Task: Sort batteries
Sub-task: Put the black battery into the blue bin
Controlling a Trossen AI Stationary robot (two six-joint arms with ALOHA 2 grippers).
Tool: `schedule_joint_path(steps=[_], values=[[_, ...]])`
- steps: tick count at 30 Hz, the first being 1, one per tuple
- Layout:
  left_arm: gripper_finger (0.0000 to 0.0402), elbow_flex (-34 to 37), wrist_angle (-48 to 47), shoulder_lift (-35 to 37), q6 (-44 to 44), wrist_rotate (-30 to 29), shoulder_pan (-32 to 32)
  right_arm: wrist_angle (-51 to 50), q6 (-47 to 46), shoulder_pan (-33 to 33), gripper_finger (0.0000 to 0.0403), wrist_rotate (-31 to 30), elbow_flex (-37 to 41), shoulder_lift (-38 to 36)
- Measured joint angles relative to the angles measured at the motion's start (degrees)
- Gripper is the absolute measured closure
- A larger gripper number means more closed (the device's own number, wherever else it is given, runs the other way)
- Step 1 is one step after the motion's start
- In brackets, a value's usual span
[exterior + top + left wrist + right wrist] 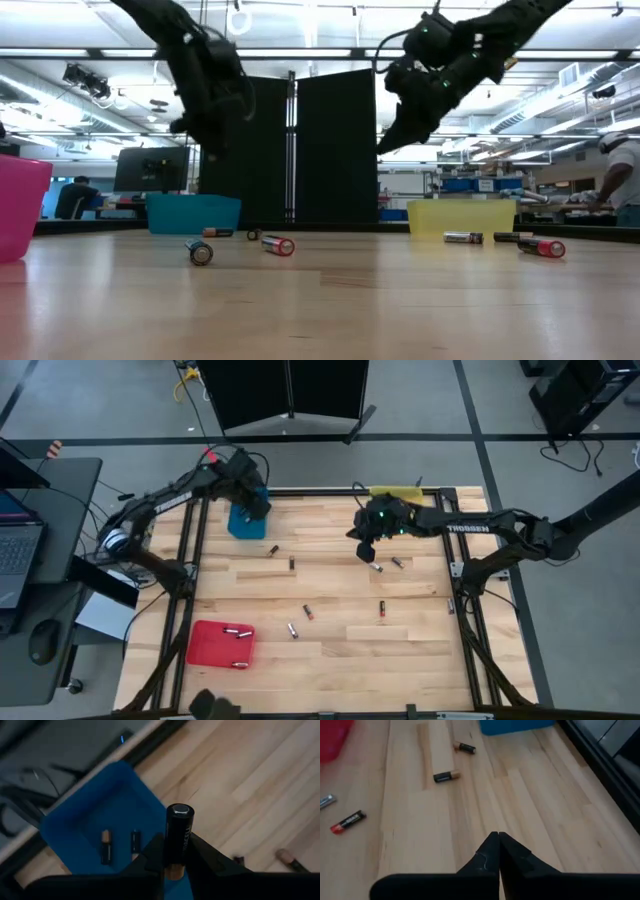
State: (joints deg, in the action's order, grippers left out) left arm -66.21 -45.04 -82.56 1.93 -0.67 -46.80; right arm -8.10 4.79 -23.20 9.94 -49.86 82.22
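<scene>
The pale wooden table (330,660) fills the middle of the high view, with loose batteries (381,608) scattered across its centre. At upper left the left gripper (172,862) hangs over the blue tray (75,827), clamped on a black battery (177,837). The right gripper (498,851), upper centre, is closed and empty.

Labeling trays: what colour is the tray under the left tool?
Blue tray; left wrist view shows it best.
</scene>
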Motion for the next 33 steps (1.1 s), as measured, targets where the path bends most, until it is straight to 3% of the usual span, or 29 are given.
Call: schedule_joint_path(steps=[7,13,17,24,33], values=[[0.0345,-5.2,-6.0,-10.4,-1.8,-0.5,-2.4,7.1,-2.2,6.5,0.0388,-9.1,7.6,-1.8],[0.0345,-5.3,-7.1,-14.0,-2.8,-1.2,-2.8,12.5,-5.8,9.4,0.0389,-5.0,11.4,-0.7],[0.0345,-5.3,-6.8,-16.7,-1.8,-1.4,-2.7,10.3,-4.9,10.4,0.0387,-0.2,11.5,0.3],[0.0345,-5.3,-4.8,-20.7,-1.4,-2.5,-3.4,10.8,-4.9,13.0,0.039,-6.1,11.5,-0.6],[0.0345,-5.3,-4.1,-22.1,-1.1,-3.1,-3.8,10.9,-4.8,13.4,0.0387,-7.6,11.5,-0.7]])
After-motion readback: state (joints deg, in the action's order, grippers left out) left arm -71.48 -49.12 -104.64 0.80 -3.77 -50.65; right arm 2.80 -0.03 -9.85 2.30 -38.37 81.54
